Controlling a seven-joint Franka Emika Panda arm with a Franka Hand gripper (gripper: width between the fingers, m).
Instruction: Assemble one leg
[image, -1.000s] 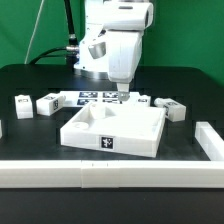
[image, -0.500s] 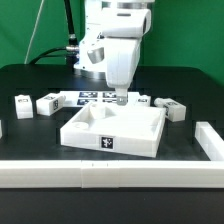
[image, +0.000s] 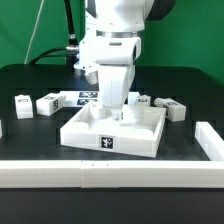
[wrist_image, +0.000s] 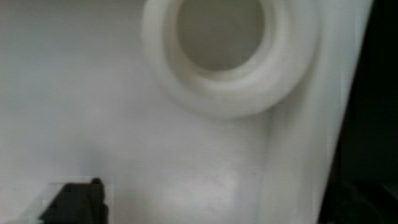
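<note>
White tagged leg (image: 47, 103) lies beside another leg (image: 22, 102) at the exterior view's left; a third leg (image: 170, 108) right.

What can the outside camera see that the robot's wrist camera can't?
Only the exterior view shows much of the arm, the small legs, the marker board and all of the square part. Only the wrist view shows, very close up, a raised ring around a round hole in that part. Both show the square part's white surface and some of the gripper, though the wrist view catches just one dark fingertip.
</note>
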